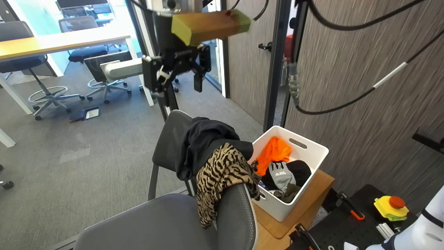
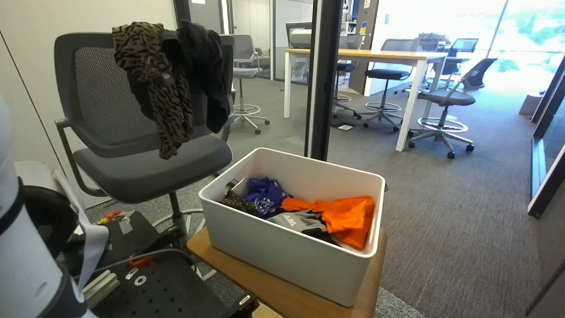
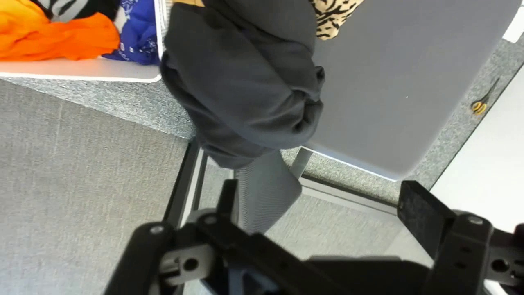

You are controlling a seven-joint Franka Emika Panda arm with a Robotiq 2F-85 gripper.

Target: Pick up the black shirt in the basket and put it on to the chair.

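Note:
The black shirt hangs over the backrest of the grey office chair, beside a tiger-striped cloth. The shirt also shows on the chair back in an exterior view and in the wrist view. The white basket stands close beside the chair back and holds an orange cloth, a grey and black item, a blue cloth and a dark green cloth. My gripper is open and empty, raised above and apart from the shirt. Its spread fingers also show in the wrist view.
The basket stands on a wooden board. A black perforated plate with tools and an emergency-stop button lies beside the robot base. A wood-patterned wall, a dark post and hanging cables are close by.

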